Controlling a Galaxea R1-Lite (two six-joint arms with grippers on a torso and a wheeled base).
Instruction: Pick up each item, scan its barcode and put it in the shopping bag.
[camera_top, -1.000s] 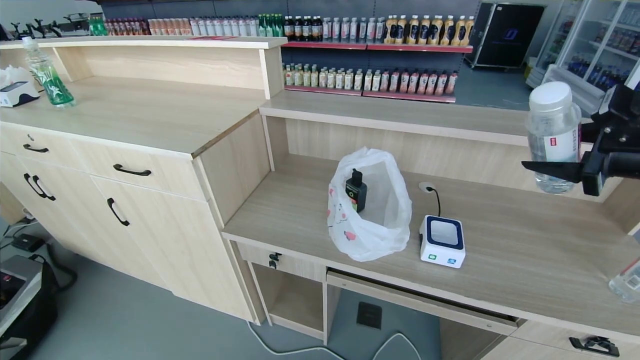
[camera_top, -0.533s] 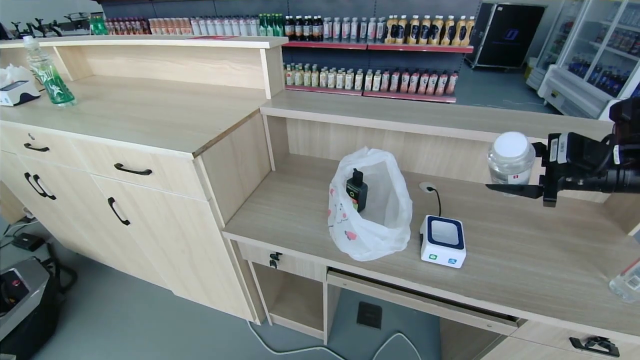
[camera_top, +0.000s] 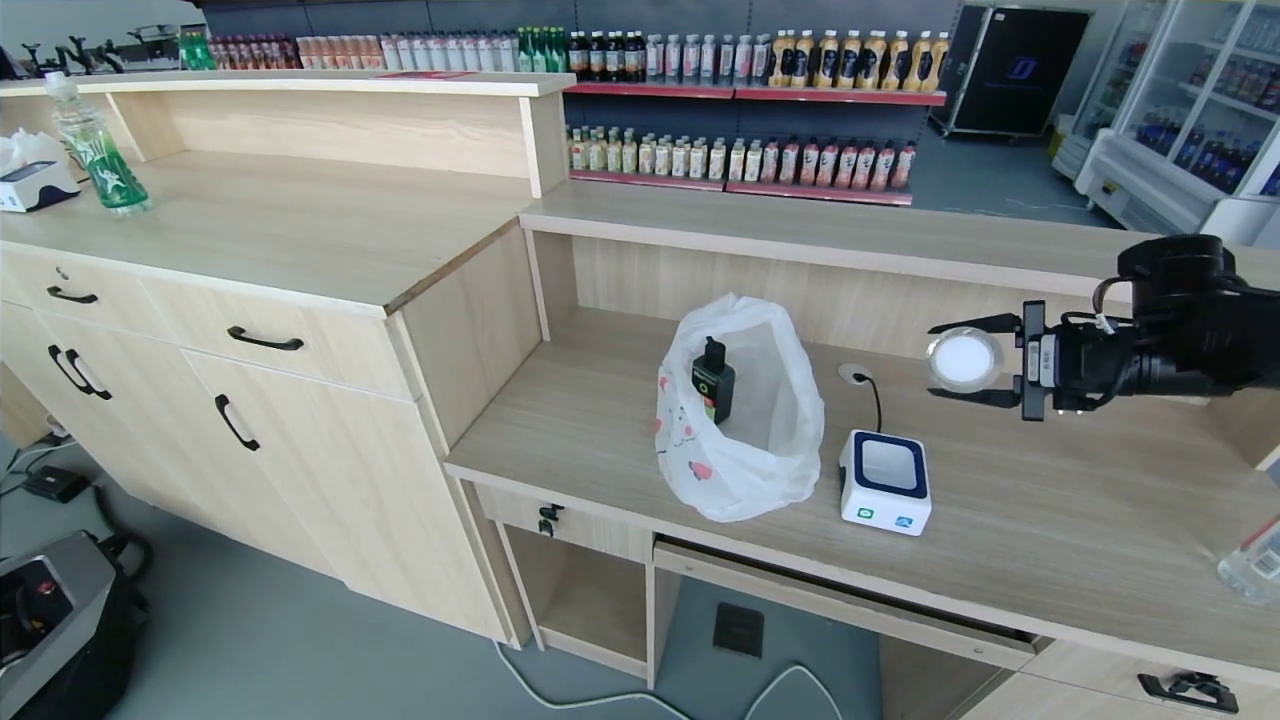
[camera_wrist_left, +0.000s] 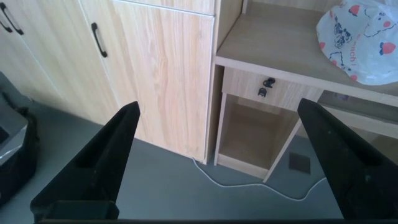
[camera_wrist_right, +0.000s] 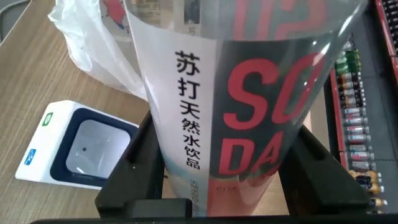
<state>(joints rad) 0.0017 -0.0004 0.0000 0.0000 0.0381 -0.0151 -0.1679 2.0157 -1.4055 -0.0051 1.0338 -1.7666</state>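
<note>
My right gripper (camera_top: 945, 360) is shut on a clear soda water bottle (camera_top: 965, 360) with a white cap, held tilted with the cap pointing towards my head camera. It hangs above and just behind the white and blue barcode scanner (camera_top: 885, 480) on the desk. In the right wrist view the bottle's red and white label (camera_wrist_right: 249, 93) lies between my black fingers (camera_wrist_right: 143, 168), with the scanner (camera_wrist_right: 81, 146) below. The white shopping bag (camera_top: 740, 410) stands open left of the scanner, with a dark bottle (camera_top: 712, 385) inside. My left gripper (camera_wrist_left: 217, 106) hangs open high in front of the cabinet, holding nothing.
Another clear bottle (camera_top: 1255, 565) lies at the desk's right edge. A green bottle (camera_top: 95, 145) and a tissue box (camera_top: 30, 185) sit on the raised counter at the left. The scanner's cable (camera_top: 872, 395) runs to a hole behind it. Drink shelves line the back.
My right arm has brought the bottle down and to the left from high at the far right, tipping it from upright to a slant behind and right of the scanner.
</note>
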